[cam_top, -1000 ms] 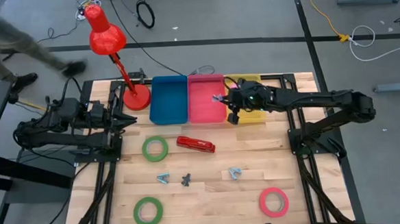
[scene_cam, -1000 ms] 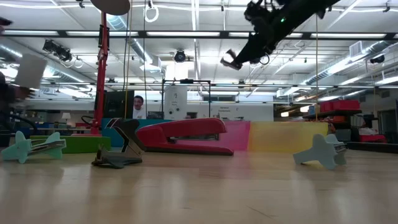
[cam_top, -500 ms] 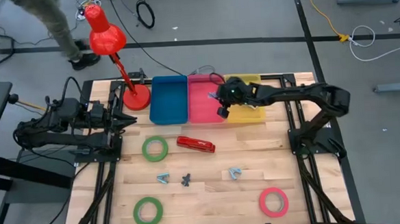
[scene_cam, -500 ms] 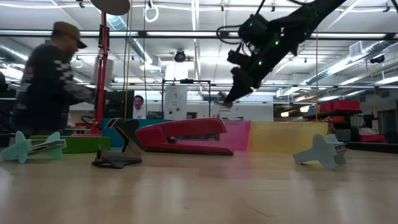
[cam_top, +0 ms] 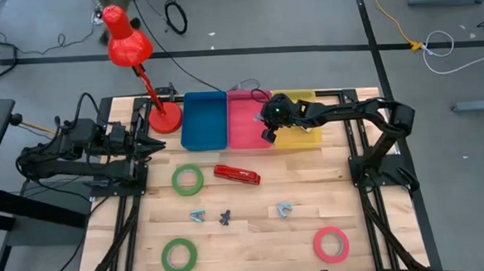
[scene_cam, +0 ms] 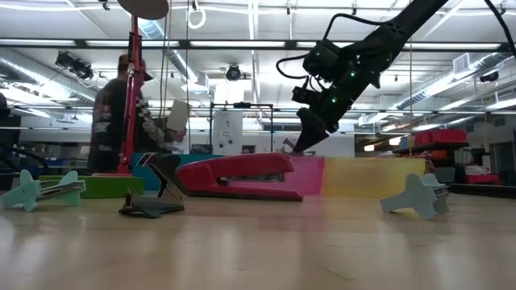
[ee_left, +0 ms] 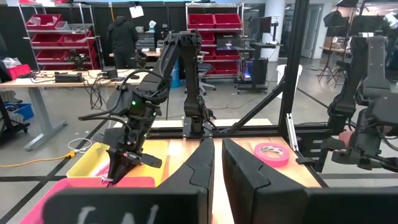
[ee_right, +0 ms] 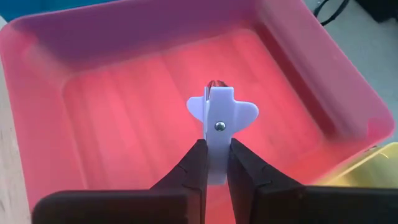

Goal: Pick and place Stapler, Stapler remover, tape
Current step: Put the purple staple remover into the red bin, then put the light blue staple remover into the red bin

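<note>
Since a second ago my right arm has folded back and come down with its fingers still above the pink bin, and in the low view its wrist has dropped from near the ceiling line toward the bin rims; a person in the room behind has also walked across. I order the scene by size. My table carries three bins along its twelve o'clock edge, blue bin, pink, then yellow, which I judge are the drop targets, one per kind of item. At eleven o'clock stands the red lamp, out of my way. My left gripper waits at nine o'clock, fingers pressed together on nothing. My right gripper hangs over the pink bin at about one o'clock, pinching a pale staple remover by its lower edge so the piece hangs point-down and clear for release. I judge I am about to let it go here. Still on the table: the red stapler near centre, a green tape roll just at its nine o'clock, a second green roll at seven o'clock, the pink tape roll at five o'clock, and three more staple removers, a pale one, a dark one and another pale one, in a row near six o'clock. All lie apart, so each can be picked singly.
</note>
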Robot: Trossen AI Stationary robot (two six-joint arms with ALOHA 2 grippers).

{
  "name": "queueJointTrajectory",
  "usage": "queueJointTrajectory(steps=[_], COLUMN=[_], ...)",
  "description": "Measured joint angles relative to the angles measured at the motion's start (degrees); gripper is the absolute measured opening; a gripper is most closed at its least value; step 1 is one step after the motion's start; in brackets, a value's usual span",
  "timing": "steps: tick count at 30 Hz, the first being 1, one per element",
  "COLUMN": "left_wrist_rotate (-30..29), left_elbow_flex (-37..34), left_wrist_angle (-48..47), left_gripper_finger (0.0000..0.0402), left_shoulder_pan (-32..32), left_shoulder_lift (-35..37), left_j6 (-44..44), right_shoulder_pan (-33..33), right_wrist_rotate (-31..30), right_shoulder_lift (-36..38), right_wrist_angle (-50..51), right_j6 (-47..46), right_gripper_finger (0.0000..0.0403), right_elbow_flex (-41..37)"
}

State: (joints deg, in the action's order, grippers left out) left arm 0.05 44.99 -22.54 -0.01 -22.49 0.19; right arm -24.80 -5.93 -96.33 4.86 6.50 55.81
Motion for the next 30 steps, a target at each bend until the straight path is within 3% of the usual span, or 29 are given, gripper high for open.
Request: queueJointTrajectory(steps=[13,30], left_wrist_rotate=[-0.02,0.0], left_elbow_flex=[0.0,0.0], left_wrist_angle=[0.01,0.01], left_gripper_finger=[0.0034,0.0034], left_shoulder_pan=[0.0,0.0], left_shoulder_lift=[0.0,0.01], left_j6=[0.0,0.0], right_shoulder_pan=[0.02,3.5], right_wrist_rotate=[0.69,1.06], right_shoulder_lift=[0.01,2.23], right_wrist_angle=[-0.44,-0.62], right_j6=[-0.3,-1.29], right_gripper_finger=[0.0071,0.0158], right_elbow_flex=[0.0,0.0])
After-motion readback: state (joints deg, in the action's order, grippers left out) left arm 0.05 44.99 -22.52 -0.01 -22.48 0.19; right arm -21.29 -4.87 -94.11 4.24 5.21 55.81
